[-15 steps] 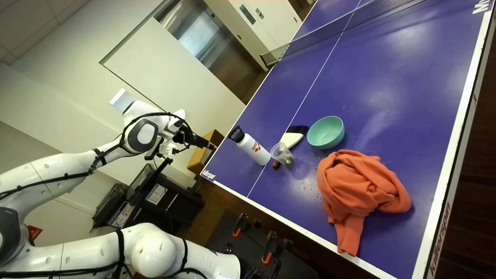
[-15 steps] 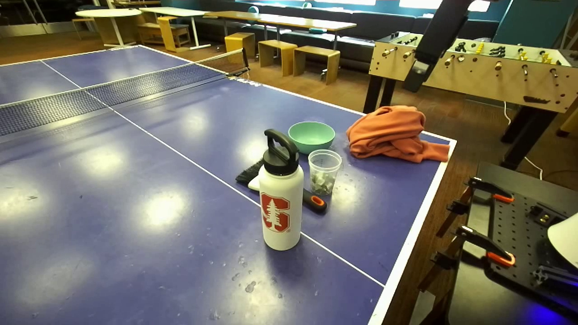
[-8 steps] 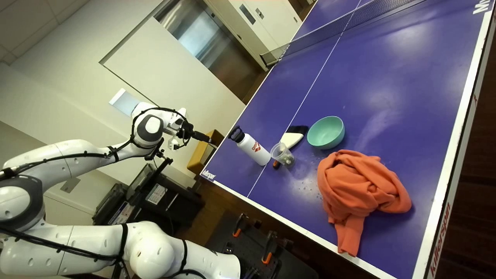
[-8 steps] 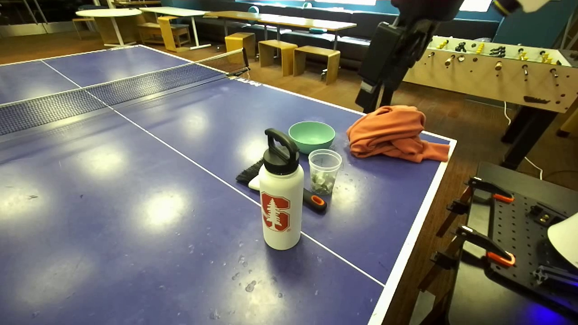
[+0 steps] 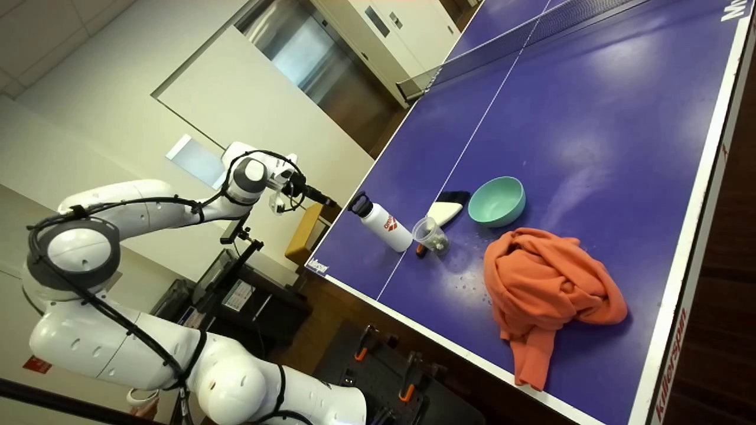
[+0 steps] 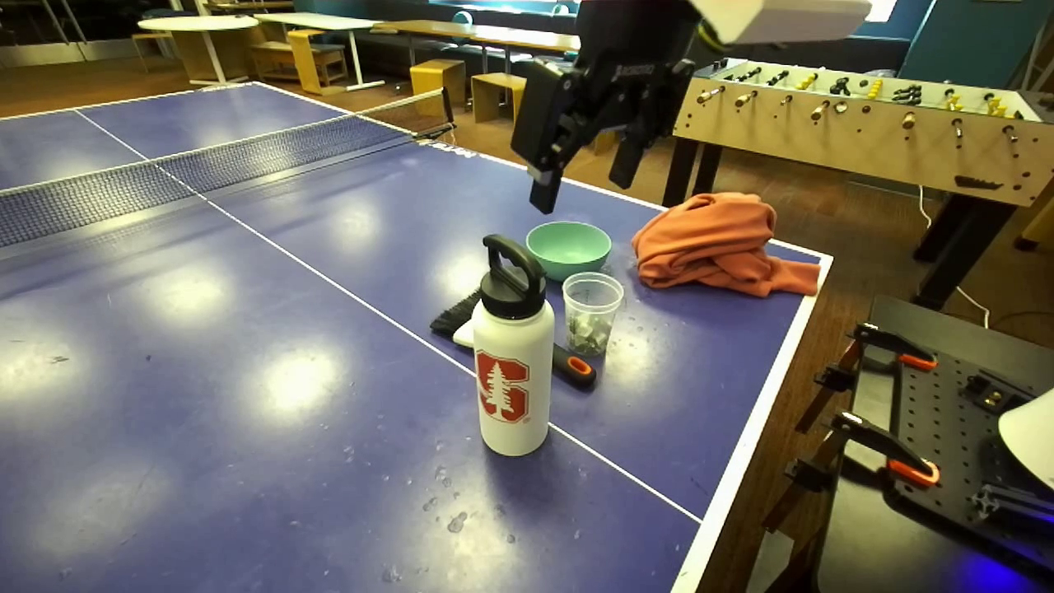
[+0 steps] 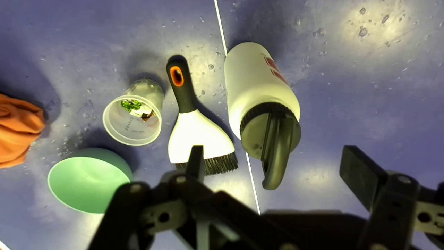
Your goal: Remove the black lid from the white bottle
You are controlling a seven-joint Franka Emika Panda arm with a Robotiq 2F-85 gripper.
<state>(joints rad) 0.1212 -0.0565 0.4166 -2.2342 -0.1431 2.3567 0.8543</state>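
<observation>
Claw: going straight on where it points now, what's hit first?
Probably the black lid on the white bottle: in the wrist view it shows ahead of the open claw, though depth is unclear.

I face a blue ping-pong table (image 6: 189, 461) with a white line (image 7: 221, 29) from the near edge toward the net (image 6: 272, 152), which stretches in from a long edge. I see an orange sweater (image 5: 549, 283) crumpled by a near corner, one sleeve (image 5: 531, 363) reaching the near edge. Netward of it a green bowl (image 7: 88, 182) stands upright, well in from the edges. A clear cup (image 7: 128, 128) stands between sweater and brush (image 7: 199, 133); the bits (image 7: 133, 105) inside are too small for me to name. The brush lies just beside the line, handle (image 7: 184, 93) toward the near edge. Past the long edge by the sweater stands a football table (image 6: 873, 138).
</observation>
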